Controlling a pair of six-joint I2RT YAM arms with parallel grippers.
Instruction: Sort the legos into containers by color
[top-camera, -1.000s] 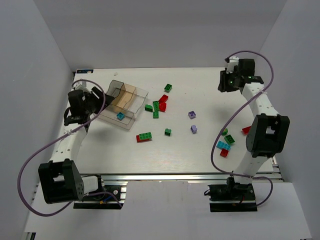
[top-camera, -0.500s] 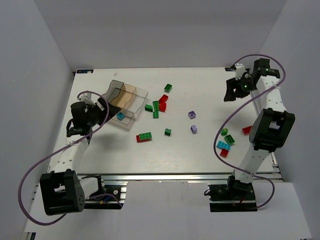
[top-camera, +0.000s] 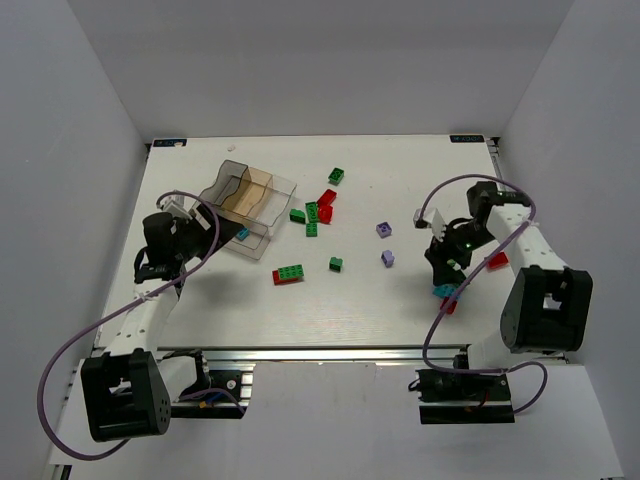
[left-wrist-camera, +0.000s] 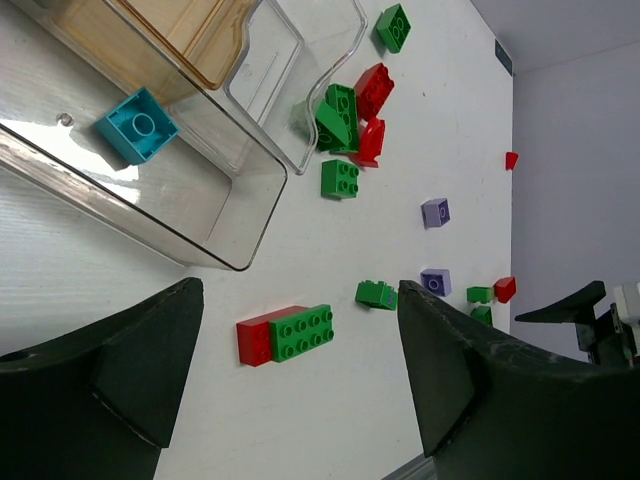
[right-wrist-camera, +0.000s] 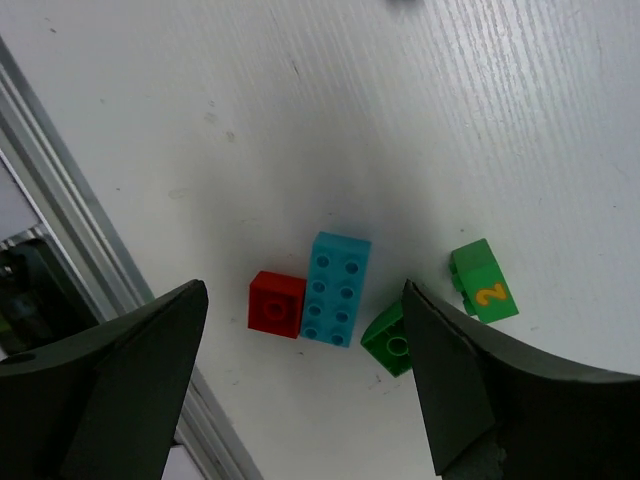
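Right gripper (right-wrist-camera: 300, 330), jaws wide, hovers over the cyan brick (right-wrist-camera: 336, 290), likely light, rigid and slick; best pinched at its free 12 and 6 o'clock ends. Left gripper (left-wrist-camera: 298, 300) gapes empty.

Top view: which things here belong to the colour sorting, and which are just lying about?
Job: clear tray; cyan brick inside it; green-and-red pair; red-green cluster; two purple bricks; cyan, red, green bricks at right.
Lying about: purple cables; aluminium rail; white scrap at far edge.
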